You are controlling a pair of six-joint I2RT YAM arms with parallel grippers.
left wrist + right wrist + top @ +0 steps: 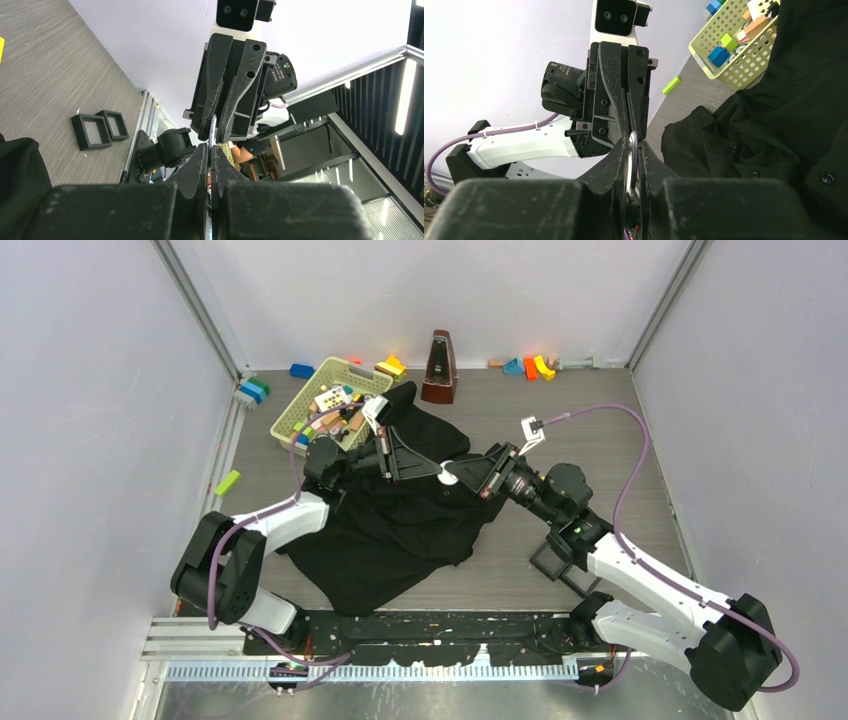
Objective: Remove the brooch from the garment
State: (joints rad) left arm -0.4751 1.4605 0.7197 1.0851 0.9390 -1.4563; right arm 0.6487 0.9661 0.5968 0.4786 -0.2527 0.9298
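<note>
The brooch (448, 479), a small pale round disc, hangs above the black garment (400, 530) between my two grippers, which meet tip to tip. My left gripper (440, 476) is shut on one edge of it. In the left wrist view the brooch (213, 127) shows edge-on as a thin strip running from my own fingers up into the right gripper's. My right gripper (634, 147) is shut on the disc (631, 160), whose shiny rim sits between its fingers. No fabric shows in either pair of jaws. The garment (774, 125) lies crumpled beneath the grippers.
A yellow-green basket (300, 410) of blocks stands behind the garment, with a brown metronome (439, 368) beside it. Two black square trays (560, 560) lie near the right arm. A green block (227, 482) lies at the left, and coloured blocks (530, 366) line the back wall.
</note>
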